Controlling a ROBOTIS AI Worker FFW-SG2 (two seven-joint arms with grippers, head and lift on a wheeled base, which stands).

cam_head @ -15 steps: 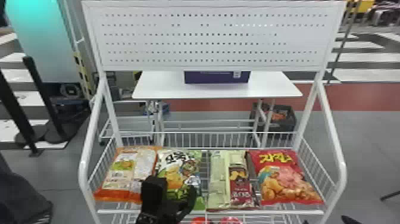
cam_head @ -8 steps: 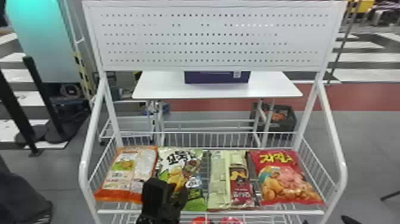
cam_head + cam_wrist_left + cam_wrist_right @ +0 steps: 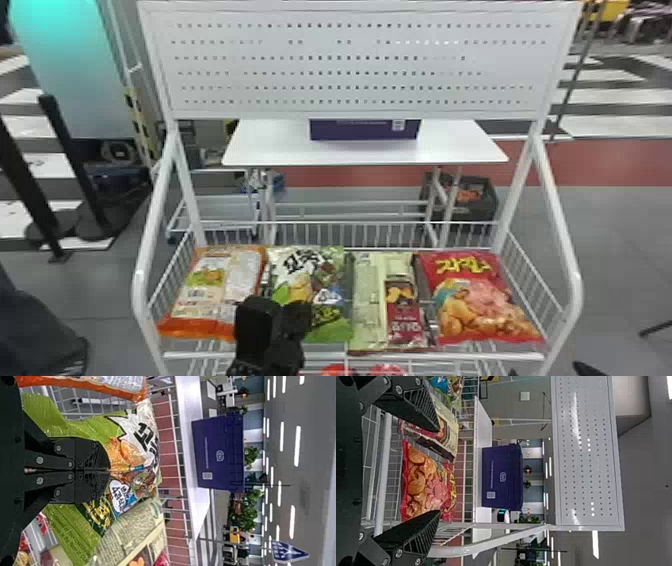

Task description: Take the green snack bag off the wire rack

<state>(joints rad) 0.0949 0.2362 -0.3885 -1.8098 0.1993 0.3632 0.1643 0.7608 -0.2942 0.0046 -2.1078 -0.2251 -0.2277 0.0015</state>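
Observation:
The green snack bag (image 3: 327,300) lies on the wire rack (image 3: 500,357), between an orange bag and a pale green one. Over its near left part, my left gripper (image 3: 281,306) comes up from the bottom edge. In the left wrist view the two fingers of the left gripper (image 3: 109,470) are together, with the creased green bag (image 3: 93,429) bunched at their tips and spreading out on both sides. The tips of my right gripper (image 3: 549,371) show low at the right; in its wrist view the right gripper (image 3: 439,471) stands open, fingers wide apart.
The orange bag (image 3: 212,290) is close at the left, the pale green bag (image 3: 367,300) at the right, and a red bag (image 3: 482,300) farther right. Behind the rack are a white table (image 3: 280,150) and a purple box (image 3: 365,131), below a perforated panel (image 3: 350,65).
My left gripper's fingers have come together on the green bag, whose surface has creased and shifted a little. The right gripper's tips have stayed where they were in the head view.

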